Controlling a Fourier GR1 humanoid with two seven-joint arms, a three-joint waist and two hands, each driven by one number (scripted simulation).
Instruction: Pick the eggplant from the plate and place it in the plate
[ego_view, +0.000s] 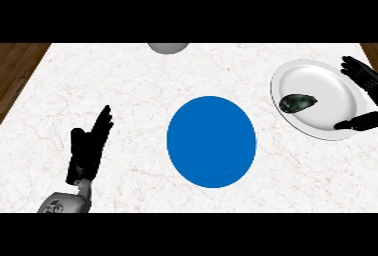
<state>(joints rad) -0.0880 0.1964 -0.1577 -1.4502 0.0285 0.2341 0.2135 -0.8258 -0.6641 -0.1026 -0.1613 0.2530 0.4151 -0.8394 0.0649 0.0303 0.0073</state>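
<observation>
Eggplant (298, 102) lies in white plate (336, 85); blue plate (211, 142) holds nothing

No writing showed anywhere: the white plate (319, 80), the blue plate (212, 142) and the marble counter (111, 75) carried no letters, numbers, labels or brand marks that could be read.

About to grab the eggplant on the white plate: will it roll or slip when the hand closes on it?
Probably a bit of both. The eggplant looks rounded and glossy, so it may slide or roll on the smooth white plate. It likely stays stiff under the fingers. The right hand is open around the plate's far side, so it has room to escape toward the blue plate.
</observation>
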